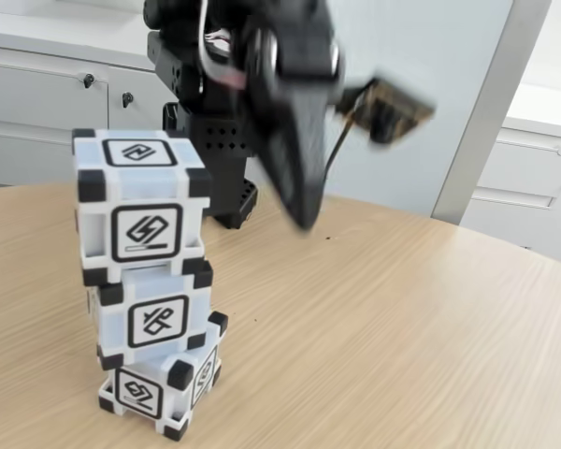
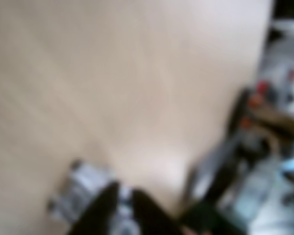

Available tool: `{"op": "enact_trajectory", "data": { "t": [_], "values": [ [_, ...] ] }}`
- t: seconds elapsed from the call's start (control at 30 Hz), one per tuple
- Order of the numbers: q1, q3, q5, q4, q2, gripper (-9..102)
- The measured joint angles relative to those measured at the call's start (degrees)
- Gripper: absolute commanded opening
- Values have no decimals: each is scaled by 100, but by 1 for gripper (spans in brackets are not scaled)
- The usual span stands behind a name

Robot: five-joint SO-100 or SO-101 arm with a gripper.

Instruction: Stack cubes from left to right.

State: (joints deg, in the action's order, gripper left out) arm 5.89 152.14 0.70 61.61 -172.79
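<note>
Cubes (image 1: 145, 281) stand in one tower of three on the wooden table (image 1: 383, 327) in the fixed view, and I take that tower as my landmark. The bottom cube (image 1: 159, 388) sits turned at an angle on the wood, the middle cube (image 1: 154, 318) rests on it, and the top cube (image 1: 140, 201) sits on that, shifted a little to the left so the column looks uneven. My pincer (image 1: 304, 210) hangs in the air to the right of the tower, about level with the top cube and apart from it, touching nothing. It is smeared by motion blur, so I cannot tell whether my fingers are spread or pressed together. My black base (image 1: 215, 140) stands behind the tower, further back on the table. In the wrist view everything is blurred: my dark fingers (image 2: 100, 210) enter from the lower edge, with a pale grey shape just beside them that I take for the tower (image 2: 81, 188).
</note>
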Motion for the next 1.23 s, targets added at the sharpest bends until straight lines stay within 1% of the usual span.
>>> {"op": "enact_trajectory", "data": {
  "t": [0.1, 0.23, 1.23],
  "values": [
    [0, 378, -18, -26, -18, 0],
    [0, 448, -18, -26, -18, 0],
    [0, 457, -229, -26, -18, 0]
  ]
}}
